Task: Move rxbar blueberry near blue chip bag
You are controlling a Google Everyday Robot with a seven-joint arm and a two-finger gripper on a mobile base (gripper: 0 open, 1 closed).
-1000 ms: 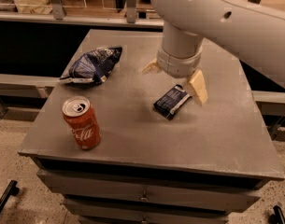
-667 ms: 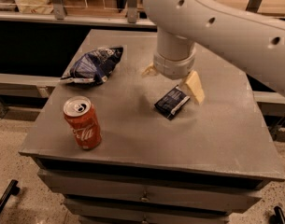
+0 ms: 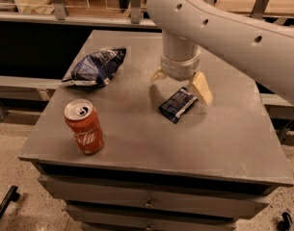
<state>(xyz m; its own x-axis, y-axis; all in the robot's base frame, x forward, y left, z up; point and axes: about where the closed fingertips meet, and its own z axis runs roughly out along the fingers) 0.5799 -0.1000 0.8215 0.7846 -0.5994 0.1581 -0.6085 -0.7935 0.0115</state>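
The rxbar blueberry is a small flat navy wrapper lying at an angle on the grey table, right of centre. My gripper points down just above the bar's far end. It is open, with one tan finger by the bar's right end and the other to its left. The jaws are not closed on the bar. The blue chip bag is a wrinkly dark blue bag with a silvery edge, at the table's far left, well apart from the bar.
A red soda can stands upright near the table's front left corner. The white arm spans the upper right. Drawers sit below the table top. A rail runs behind the table.
The arm has swung a little to the left and the wrist has come down slightly over the bar. The bar, bag and can have not moved.
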